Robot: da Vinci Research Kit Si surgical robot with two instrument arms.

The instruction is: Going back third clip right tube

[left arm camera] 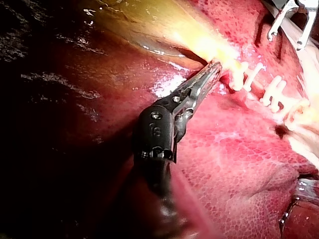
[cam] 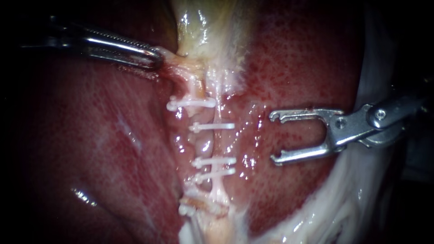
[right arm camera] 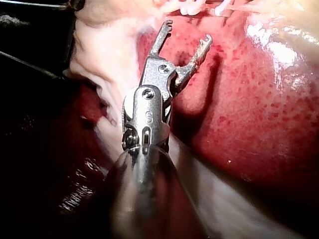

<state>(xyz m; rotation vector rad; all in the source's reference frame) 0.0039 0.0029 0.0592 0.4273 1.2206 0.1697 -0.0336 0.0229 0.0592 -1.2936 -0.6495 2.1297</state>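
Endoscope view: left instrument (cam: 157, 57) is gripping pale tissue (cam: 174, 58) under the gallbladder (cam: 201, 25), jaws clamped on it; white clips (cam: 212, 127) are crossing the right tube (cam: 219, 144) at centre; right instrument (cam: 274, 137) is hovering beside them over the liver (cam: 294, 68), jaws apart and empty, apparently due to pull back clear.

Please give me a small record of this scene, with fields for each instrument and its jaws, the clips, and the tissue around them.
left instrument: jaws shut on pale tissue just below the gallbladder
right instrument: jaws open, holding nothing, beside the clips and apart from them
clips: at least four, white, lying across the tubes
surroundings: red liver on both sides
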